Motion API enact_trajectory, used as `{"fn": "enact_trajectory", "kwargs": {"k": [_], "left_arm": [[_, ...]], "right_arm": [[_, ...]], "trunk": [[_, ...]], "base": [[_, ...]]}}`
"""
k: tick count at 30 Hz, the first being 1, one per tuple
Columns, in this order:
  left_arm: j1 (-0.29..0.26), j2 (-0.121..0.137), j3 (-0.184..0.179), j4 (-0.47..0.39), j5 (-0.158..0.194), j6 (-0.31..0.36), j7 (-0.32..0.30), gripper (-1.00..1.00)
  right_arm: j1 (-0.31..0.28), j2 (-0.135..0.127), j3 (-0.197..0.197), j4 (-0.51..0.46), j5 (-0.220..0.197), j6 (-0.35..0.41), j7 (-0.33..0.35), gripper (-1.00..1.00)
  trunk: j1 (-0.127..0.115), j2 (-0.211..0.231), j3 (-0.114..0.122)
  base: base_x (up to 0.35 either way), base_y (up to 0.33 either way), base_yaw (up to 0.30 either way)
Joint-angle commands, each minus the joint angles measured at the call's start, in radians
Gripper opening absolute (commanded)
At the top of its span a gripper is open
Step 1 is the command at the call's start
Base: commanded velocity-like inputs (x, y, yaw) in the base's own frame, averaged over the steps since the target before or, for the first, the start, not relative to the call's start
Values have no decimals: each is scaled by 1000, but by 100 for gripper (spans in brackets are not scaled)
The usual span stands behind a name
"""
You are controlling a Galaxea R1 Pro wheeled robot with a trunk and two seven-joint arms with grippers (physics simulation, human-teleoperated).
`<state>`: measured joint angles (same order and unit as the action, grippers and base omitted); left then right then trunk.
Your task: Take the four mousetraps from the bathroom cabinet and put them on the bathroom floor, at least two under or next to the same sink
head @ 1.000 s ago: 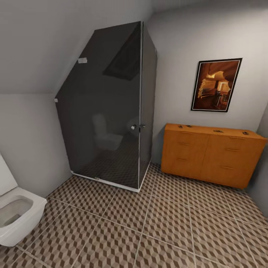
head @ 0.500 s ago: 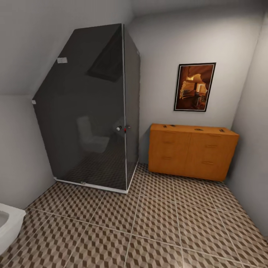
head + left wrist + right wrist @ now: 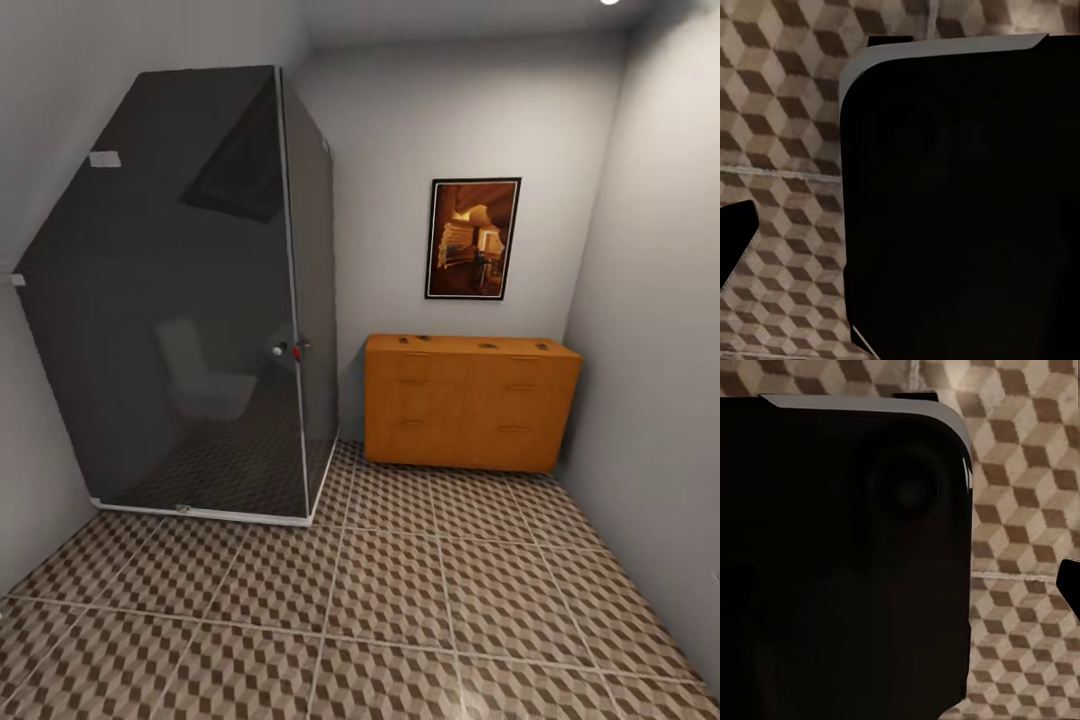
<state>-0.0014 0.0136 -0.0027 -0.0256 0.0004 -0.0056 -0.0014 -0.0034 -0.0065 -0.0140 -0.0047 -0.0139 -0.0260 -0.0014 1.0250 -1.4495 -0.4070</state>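
The cabinet stands against the back wall, right of the shower enclosure, below a picture.

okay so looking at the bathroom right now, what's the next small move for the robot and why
Probably roll forward across the bathroom floor toward the cabinet. It stands against the far wall, well out of arm's reach, with small dark items, likely the mousetraps, lying on its top.

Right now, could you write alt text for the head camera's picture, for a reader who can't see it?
An orange-brown wooden cabinet stands against the far wall, small dark items on its top, beneath a framed picture. A dark glass shower enclosure stands beside it, across cube-patterned floor tiles.
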Motion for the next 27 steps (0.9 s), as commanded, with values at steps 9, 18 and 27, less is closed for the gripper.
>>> {"fn": "enact_trajectory", "kwargs": {"k": [9,18,27], "left_arm": [[0,0,0,0,0,-1,0,100],[0,0,0,0,0,-1,0,100],[0,0,0,0,0,-1,0,100]], "right_arm": [[0,0,-1,0,-1,-3,0,100],[0,0,-1,0,-1,-3,0,100],[0,0,-1,0,-1,-2,0,100]], "trunk": [[0,0,5],[0,0,10],[0,0,15]], "base": [[0,0,-257],[0,0,-257],[0,0,-256]]}}
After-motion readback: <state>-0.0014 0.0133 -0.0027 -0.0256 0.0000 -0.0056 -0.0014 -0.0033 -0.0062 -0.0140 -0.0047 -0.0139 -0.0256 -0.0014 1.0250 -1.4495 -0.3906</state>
